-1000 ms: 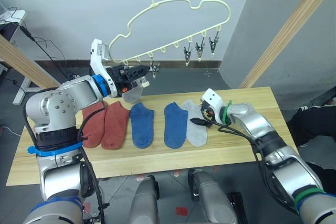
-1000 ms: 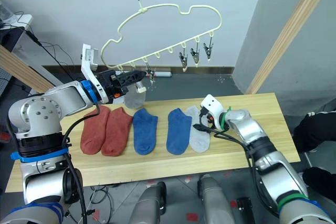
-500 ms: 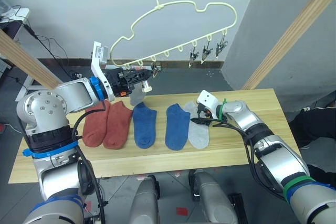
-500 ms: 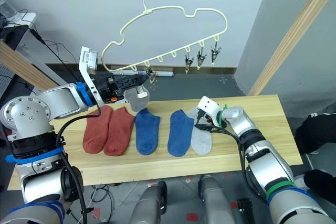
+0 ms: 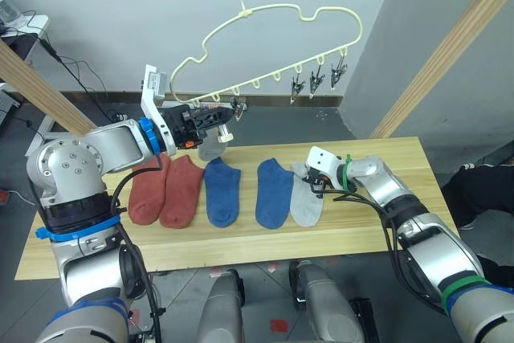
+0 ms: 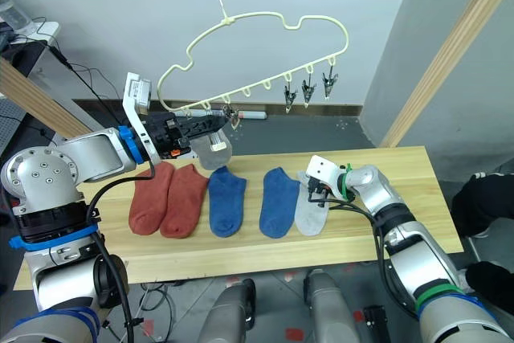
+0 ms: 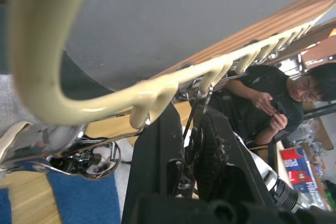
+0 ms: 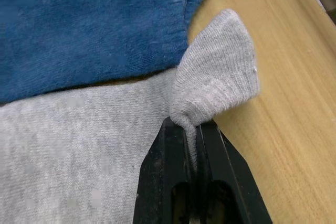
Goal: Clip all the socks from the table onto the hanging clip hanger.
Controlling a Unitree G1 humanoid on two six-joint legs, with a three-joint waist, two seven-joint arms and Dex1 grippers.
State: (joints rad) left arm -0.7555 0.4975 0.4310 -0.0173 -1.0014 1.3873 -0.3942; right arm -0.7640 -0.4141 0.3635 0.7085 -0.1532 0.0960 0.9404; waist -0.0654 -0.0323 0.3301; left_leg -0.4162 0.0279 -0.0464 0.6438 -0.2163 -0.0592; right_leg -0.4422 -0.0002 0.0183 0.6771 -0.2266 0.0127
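The second grey sock is being picked up from the table: its edge is pinched between the closed fingers of the right gripper, just right of the blue socks. A lift toward the hanger is called for next. The left gripper, arm raised and reaching right, is closed on an empty clip next to the one where the other grey sock hangs.

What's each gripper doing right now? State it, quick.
Left gripper: shut on a clip of the clip hanger.
Right gripper: shut on the light grey sock lying on the table.
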